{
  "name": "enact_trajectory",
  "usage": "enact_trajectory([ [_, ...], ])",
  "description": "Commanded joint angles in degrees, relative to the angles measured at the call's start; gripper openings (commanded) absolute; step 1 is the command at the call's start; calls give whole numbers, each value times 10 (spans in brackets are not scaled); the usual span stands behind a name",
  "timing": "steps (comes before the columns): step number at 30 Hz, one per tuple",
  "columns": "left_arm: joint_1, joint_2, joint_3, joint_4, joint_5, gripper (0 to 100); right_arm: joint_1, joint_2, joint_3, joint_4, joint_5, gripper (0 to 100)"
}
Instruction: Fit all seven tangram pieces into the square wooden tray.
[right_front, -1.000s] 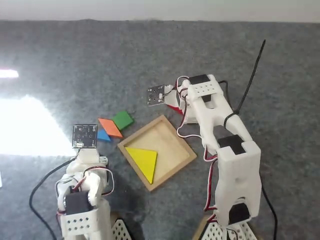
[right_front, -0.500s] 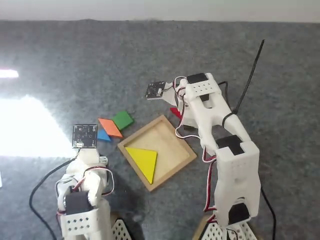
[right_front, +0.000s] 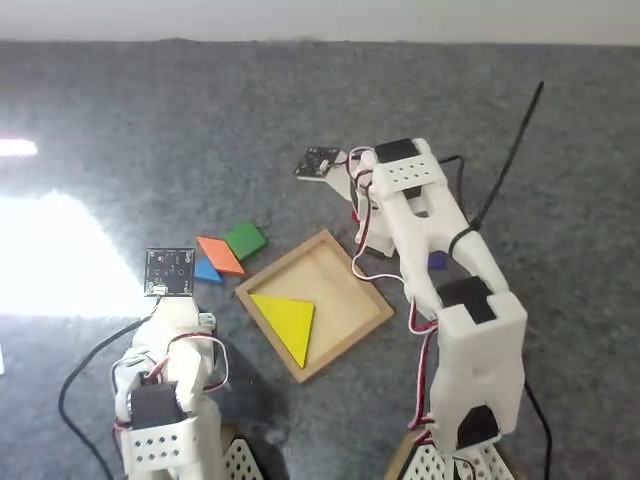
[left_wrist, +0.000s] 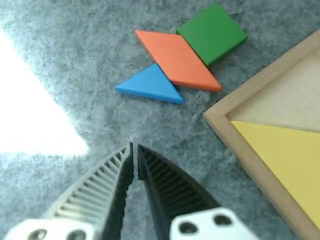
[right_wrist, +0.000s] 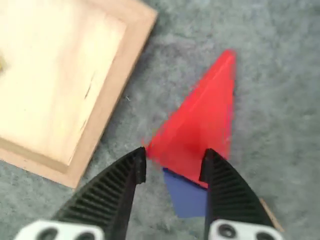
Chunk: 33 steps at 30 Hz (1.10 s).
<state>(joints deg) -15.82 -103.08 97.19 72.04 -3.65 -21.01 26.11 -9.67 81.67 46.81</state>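
Red is the colour in play: the red triangle (right_wrist: 200, 125) sits between the jaws of the right pincer (right_wrist: 173, 154), which appear closed on two of its edges, so it reads as gripped. It hangs just outside a corner of the square wooden tray (right_front: 282, 260), over a dark blue piece (right_wrist: 187, 195) that lies on the grey desk (right_front: 150, 120) beneath it.

The tray holds one piece so far, the yellow triangle (right_front: 287, 318), lying flat in the corner nearest the arms' bases. The green square (right_front: 246, 239), orange parallelogram (right_front: 220, 254) and blue triangle (left_wrist: 149, 85) cluster on the desk just beside the tray's far left edge. The left pincer (left_wrist: 135, 150) hovers near them with its jaws drawn narrow and nothing between them.

The step in hand looks like carrying the red triangle to the tray, with most of the task ahead. The next move calls for bringing the piece over the rim, turning it so its edges line up with the tray walls or the yellow triangle's side, and lowering it flat before letting go. A tilted release could leave a corner propped on the rim.
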Motion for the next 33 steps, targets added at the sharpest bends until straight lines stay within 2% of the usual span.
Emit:
enact_trajectory([
  [1, -4, -11, -7, 2, 1, 14, -15, -75, -21, 17, -5, 165],
  [7, -4, -11, -7, 2, 1, 14, -44, -94, -18, 29, -6, 165],
  [11, -4, -11, -7, 2, 1, 14, -29, -59, -18, 21, -5, 173],
  [16, -4, -11, -7, 2, 1, 14, -24, -15, -18, 48, 44, 254],
  [27, -4, -11, -7, 2, 1, 14, 9, 10, -17, 14, 92, 293],
  [33, -4, -11, -7, 2, 1, 14, 12, 75, -19, -51, 90, 342],
])
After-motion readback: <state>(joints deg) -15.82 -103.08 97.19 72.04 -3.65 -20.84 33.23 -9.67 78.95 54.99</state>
